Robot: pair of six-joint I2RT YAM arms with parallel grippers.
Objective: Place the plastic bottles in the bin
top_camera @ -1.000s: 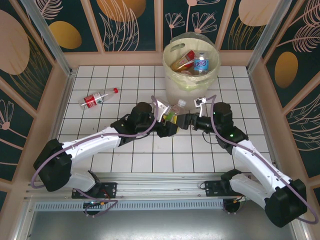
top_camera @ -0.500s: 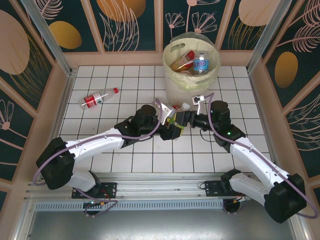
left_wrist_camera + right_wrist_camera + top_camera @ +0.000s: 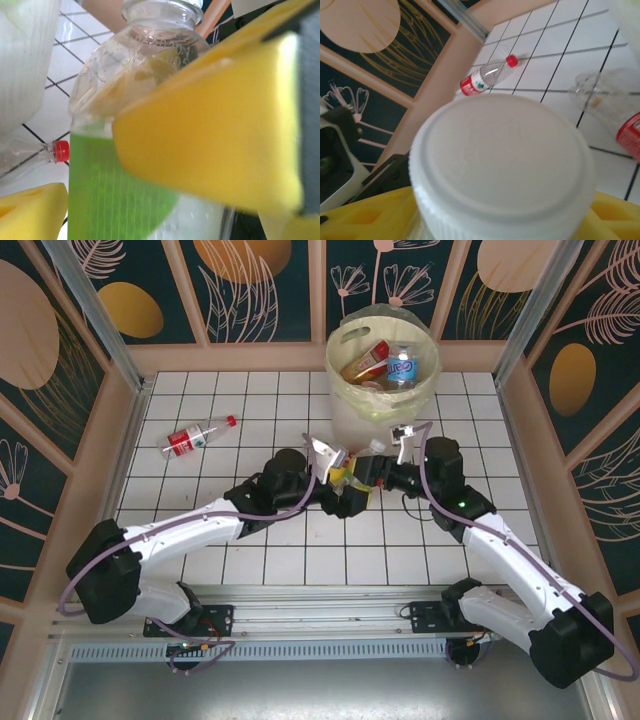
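Green-label bottle (image 3: 120, 200) mid-tabletop, just before bin (image 3: 345, 412), between both tools. Right tool (image 3: 368, 472) clenched under its white cap. Left tool (image 3: 347, 496) released, pads flanking bottle.

The left arm (image 3: 190, 528) and right arm (image 3: 510, 565) share one build: glossy white rounded shells joined by black cylindrical joints. A thin lilac cable (image 3: 70, 585) loops along each from shoulder to wrist. Each stands on a black base plate (image 3: 195, 620). A small white bracket (image 3: 322, 451) sits at each wrist. A green light (image 3: 463, 505) glows on the right arm's black forearm. The fingers (image 3: 210, 125) are blocky bright yellow pads on black mounts
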